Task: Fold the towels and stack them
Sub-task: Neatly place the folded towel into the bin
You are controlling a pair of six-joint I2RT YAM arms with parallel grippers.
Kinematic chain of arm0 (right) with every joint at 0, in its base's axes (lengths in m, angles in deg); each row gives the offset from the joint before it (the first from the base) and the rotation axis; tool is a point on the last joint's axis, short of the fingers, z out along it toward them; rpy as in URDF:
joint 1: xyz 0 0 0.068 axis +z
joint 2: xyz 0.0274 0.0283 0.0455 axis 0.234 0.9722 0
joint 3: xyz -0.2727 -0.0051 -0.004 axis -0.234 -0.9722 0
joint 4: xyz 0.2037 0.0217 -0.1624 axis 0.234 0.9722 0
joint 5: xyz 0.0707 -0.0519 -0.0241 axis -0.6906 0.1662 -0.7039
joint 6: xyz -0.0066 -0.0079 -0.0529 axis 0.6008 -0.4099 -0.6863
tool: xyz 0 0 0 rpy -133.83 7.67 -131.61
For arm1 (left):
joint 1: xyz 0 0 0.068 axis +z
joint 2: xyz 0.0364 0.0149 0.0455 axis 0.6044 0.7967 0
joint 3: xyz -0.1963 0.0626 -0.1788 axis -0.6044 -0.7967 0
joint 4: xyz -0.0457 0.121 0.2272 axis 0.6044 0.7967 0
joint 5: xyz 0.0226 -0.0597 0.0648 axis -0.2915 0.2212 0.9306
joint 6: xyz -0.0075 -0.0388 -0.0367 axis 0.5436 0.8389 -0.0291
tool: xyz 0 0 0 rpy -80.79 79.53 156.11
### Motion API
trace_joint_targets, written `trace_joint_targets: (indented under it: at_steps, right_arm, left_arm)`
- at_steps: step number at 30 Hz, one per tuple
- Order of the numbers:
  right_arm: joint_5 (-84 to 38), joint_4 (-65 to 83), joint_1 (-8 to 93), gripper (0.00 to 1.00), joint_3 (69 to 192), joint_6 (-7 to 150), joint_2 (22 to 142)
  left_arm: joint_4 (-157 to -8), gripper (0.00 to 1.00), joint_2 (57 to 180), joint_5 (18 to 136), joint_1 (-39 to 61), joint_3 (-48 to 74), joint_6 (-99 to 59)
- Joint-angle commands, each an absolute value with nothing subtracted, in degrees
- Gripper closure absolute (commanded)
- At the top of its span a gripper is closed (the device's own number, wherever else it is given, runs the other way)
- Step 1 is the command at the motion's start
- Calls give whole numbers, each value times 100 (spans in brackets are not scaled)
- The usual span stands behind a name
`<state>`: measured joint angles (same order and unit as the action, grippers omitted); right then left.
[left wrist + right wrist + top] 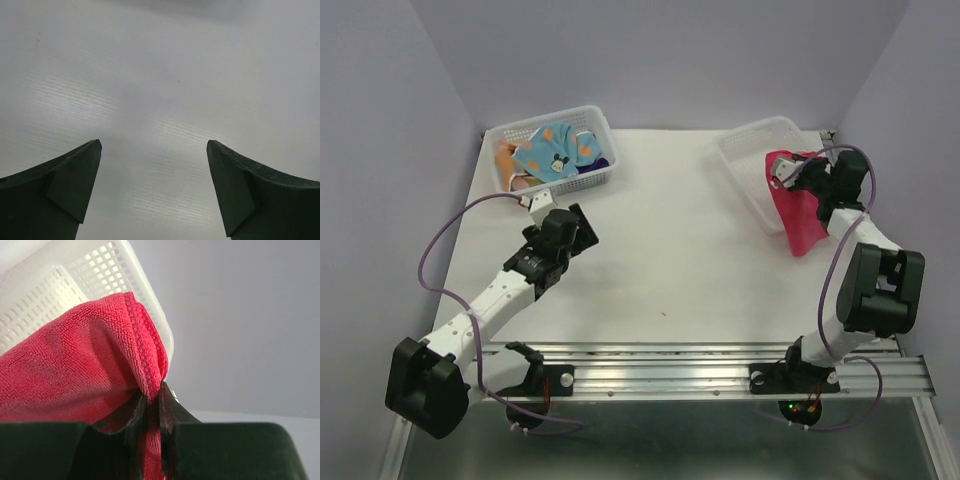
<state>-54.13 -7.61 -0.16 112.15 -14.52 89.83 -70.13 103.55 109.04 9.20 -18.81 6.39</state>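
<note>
Several towels (pixel 558 148) in basket (pixel 582 181), pink towel (pixel 795 215) held

White table (pixel 690 240) is carrying two white perforated plastic baskets and not much else. The left basket (pixel 575 180) is sitting at the far left corner. The right basket (pixel 745 165) is sitting near the far right corner, turned at an angle. They're sitting well apart, and a tiny dark speck (pixel 663 313) is lying on the bare middle.
</note>
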Motion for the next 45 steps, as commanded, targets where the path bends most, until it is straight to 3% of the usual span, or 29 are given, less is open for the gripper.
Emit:
trace_joint_targets:
  at_steps: [1,31,34,45]
  right_arm:
    - [-5257,-1901,201,99,11833,-1094,9401]
    - [-4141,-3607,878,98,12492,-593,11766]
    - [-4053,-4186,896,98,12352,-391,11706]
    - [-3974,-3967,896,99,12026,-137,10897]
  left_arm:
    - [-7121,1,10232,11093,959,-1619,561]
    - [-7384,1,10777,10970,1029,-1680,465]
    - [-7376,1,10847,10900,1038,-1663,456]
    - [-7490,1,10786,10794,1047,-1733,421]
